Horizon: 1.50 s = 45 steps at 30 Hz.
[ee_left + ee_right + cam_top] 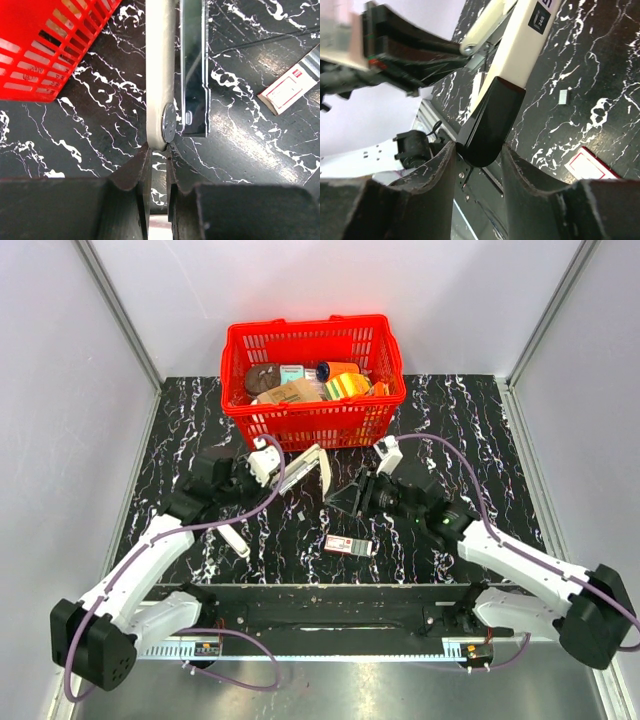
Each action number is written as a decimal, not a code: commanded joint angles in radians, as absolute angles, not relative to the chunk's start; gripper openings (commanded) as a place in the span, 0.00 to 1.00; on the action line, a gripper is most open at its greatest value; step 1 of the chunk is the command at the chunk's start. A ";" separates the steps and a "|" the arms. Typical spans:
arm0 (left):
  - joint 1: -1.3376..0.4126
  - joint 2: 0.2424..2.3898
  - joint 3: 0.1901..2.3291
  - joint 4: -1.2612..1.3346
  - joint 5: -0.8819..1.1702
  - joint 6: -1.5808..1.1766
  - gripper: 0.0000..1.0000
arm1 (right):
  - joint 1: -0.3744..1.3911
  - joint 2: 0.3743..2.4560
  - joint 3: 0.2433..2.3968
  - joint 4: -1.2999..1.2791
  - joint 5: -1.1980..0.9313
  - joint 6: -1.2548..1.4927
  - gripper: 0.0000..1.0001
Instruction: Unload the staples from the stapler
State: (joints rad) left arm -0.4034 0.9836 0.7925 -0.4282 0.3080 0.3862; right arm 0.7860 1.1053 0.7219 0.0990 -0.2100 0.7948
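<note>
Left wrist view: left gripper pinches front end of base of slim pale grey-white stapler, silvery channel splayed open. Right wrist view: right gripper clamps its black tip. Red plastic basket lies beyond left gripper, with small red-white box near right gripper.

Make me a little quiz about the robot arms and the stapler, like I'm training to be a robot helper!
1. True or false: the stapler is folded shut.
2. Which gripper grips the stapler's black end? A left, B right, C neither.
3. Fill in: the basket behind the stapler is coloured ____.
Key: 1 false, it is spread open in a V. 2 B, the right gripper. 3 red.
</note>
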 commanded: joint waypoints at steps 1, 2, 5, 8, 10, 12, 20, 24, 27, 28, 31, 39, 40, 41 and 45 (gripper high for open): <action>-0.368 1.012 0.770 -0.428 0.258 0.446 0.00 | 0.785 0.991 0.799 0.166 -0.322 0.723 0.00; -0.364 1.015 0.772 -0.422 0.255 0.446 0.00 | 0.784 0.983 0.804 0.155 -0.337 0.716 0.00; -0.345 1.038 0.778 -0.416 0.255 0.448 0.00 | 0.787 0.965 0.825 0.118 -0.367 0.698 0.00; -0.336 1.052 0.781 -0.414 0.256 0.448 0.00 | 0.787 0.953 0.842 0.089 -0.382 0.681 0.00; -0.331 1.058 0.781 -0.410 0.259 0.446 0.00 | 0.787 0.951 0.847 0.077 -0.390 0.681 0.00; -0.331 1.061 0.781 -0.403 0.261 0.442 0.00 | 0.787 0.951 0.848 0.068 -0.388 0.683 0.00; -0.331 1.097 0.814 -0.390 0.282 0.399 0.00 | 0.787 0.989 0.831 0.035 -0.318 0.687 0.00; -0.331 1.101 0.810 -0.387 0.296 0.384 0.00 | 0.787 1.025 0.828 -0.030 -0.265 0.673 0.04; -0.330 1.104 0.792 -0.376 0.288 0.382 0.00 | 0.790 1.078 0.831 -0.067 -0.227 0.652 0.22; -0.328 1.106 0.790 -0.373 0.285 0.377 0.00 | 0.799 1.104 0.834 -0.078 -0.203 0.640 0.35; -0.308 1.098 0.804 -0.386 0.305 0.357 0.00 | 0.840 1.198 0.870 -0.130 -0.115 0.582 0.56; -0.186 1.126 0.899 -0.498 0.439 0.313 0.02 | 1.023 1.567 1.136 -0.273 0.146 0.425 0.99; -0.166 1.124 0.900 -0.502 0.452 0.311 0.02 | 1.035 1.604 1.172 -0.287 0.170 0.410 0.99; -0.149 1.124 0.903 -0.503 0.460 0.311 0.03 | 1.043 1.644 1.199 -0.299 0.195 0.396 0.99; -0.085 1.132 0.910 -0.517 0.485 0.319 0.05 | 1.051 1.770 1.307 -0.344 0.267 0.359 0.94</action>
State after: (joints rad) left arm -0.1379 1.1233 0.8646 -0.4919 0.4049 0.3313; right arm 1.0477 1.6867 1.2011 -0.2760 0.1207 0.4366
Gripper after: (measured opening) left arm 0.043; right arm 0.973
